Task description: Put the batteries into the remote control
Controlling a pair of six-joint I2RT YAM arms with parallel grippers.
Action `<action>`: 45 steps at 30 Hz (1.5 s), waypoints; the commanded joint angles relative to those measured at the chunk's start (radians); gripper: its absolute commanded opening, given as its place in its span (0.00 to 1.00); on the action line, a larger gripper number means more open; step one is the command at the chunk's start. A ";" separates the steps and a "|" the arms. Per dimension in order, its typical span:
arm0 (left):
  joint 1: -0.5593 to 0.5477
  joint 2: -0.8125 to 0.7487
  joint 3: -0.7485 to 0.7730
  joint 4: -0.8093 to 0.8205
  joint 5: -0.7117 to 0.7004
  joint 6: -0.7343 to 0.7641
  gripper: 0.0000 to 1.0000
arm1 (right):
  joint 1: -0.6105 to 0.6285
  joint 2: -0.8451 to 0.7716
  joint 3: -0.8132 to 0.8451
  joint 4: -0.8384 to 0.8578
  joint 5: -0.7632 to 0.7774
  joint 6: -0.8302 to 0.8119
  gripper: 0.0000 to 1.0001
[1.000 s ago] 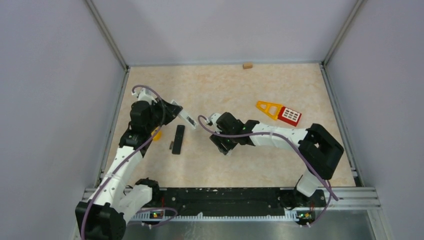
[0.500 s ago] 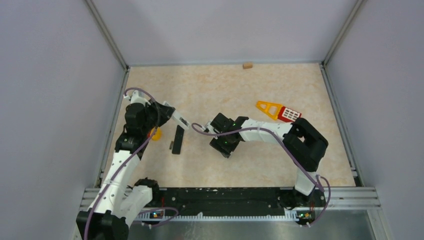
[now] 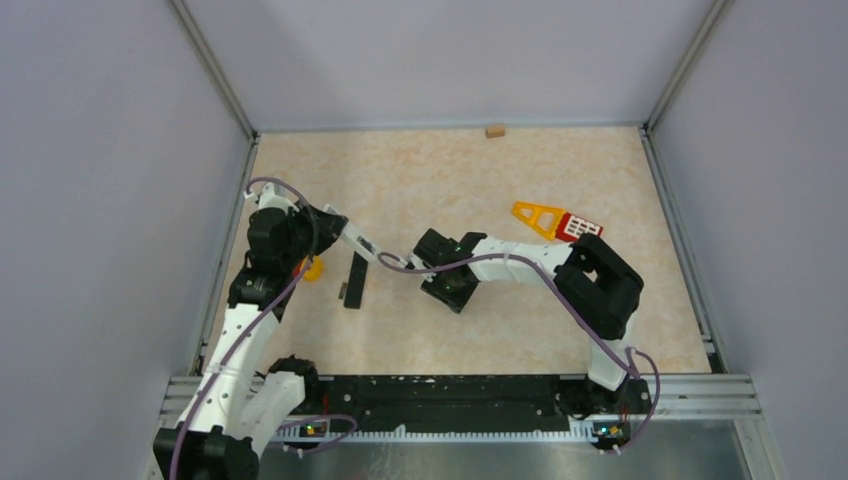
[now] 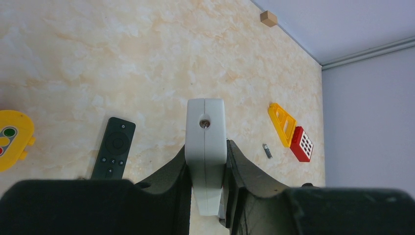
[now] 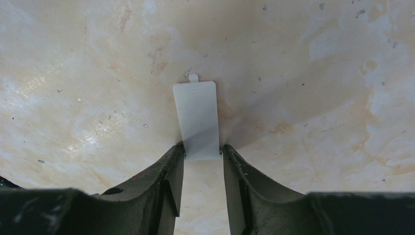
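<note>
My left gripper point(image 3: 345, 232) is shut on a white remote point(image 3: 360, 242) and holds it above the table; in the left wrist view the remote point(image 4: 206, 127) stands end-on between the fingers point(image 4: 178, 169). A black remote point(image 3: 355, 278) lies on the table just right of that arm and also shows in the left wrist view point(image 4: 113, 154). One tiny grey battery point(image 4: 266, 151) lies near the red and yellow toy. My right gripper point(image 3: 450, 285) is down at the table, its fingertips point(image 5: 178, 156) pressed against both sides of a flat white cover piece point(image 5: 195, 115).
A yellow round toy point(image 3: 313, 268) lies left of the black remote. A yellow and red toy point(image 3: 560, 225) lies at the right, by the right arm's elbow. A small wooden block point(image 3: 494, 131) sits at the back wall. Walls enclose the table.
The right arm has folded in, its elbow moving left, and its gripper has gone down to the table. The left gripper has drawn the white remote a little to the left.
</note>
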 commanded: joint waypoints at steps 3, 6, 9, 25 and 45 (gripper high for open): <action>0.007 -0.026 0.005 0.033 0.005 0.004 0.00 | 0.013 0.015 0.024 0.003 0.079 0.022 0.31; 0.007 -0.015 -0.002 0.046 0.026 -0.002 0.00 | 0.012 -0.016 0.015 0.021 0.108 0.040 0.29; 0.007 0.011 -0.014 0.086 0.098 -0.010 0.00 | 0.012 -0.063 0.000 0.030 0.122 0.055 0.29; -0.193 0.350 -0.196 0.573 0.270 -0.203 0.00 | -0.069 -0.343 -0.202 0.068 0.148 0.252 0.29; -0.437 0.946 -0.362 1.371 0.037 -0.532 0.03 | -0.111 -0.438 -0.239 0.097 0.080 0.423 0.29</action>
